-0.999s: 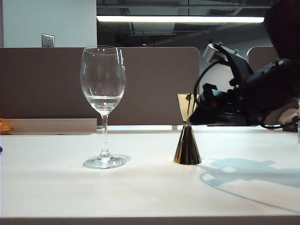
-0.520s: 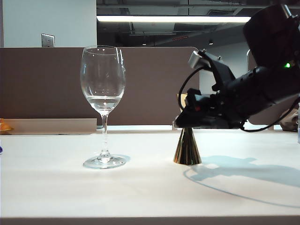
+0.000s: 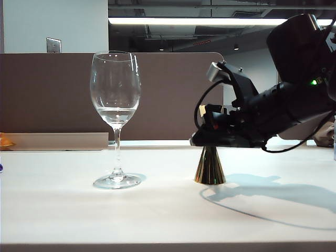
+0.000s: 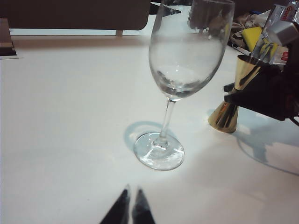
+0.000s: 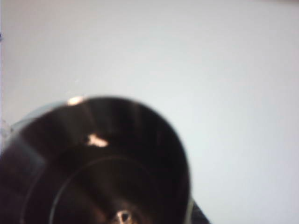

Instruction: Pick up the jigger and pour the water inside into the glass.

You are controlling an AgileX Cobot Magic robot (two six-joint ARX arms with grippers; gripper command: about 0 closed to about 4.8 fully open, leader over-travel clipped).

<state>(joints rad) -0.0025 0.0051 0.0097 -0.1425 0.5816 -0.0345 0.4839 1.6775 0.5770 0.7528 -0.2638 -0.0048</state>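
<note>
While wide open, right tool (image 3: 202,137) around jigger (image 3: 209,167).

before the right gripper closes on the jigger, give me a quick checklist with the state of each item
1. Jigger upright on the table: ok.
2. Right gripper at the jigger's upper half, around its waist and top cup: ok in the exterior view; exact centring cannot tell.
3. Right gripper open: ok, jaws wide and not yet clamped.
4. Glass upright and apart from the jigger, to its left: ok.
5. Water in the jigger: cannot tell, the right wrist view is a dark blur.
6. Left gripper shut, held up away from the glass, clear of the jigger: ok.
</note>
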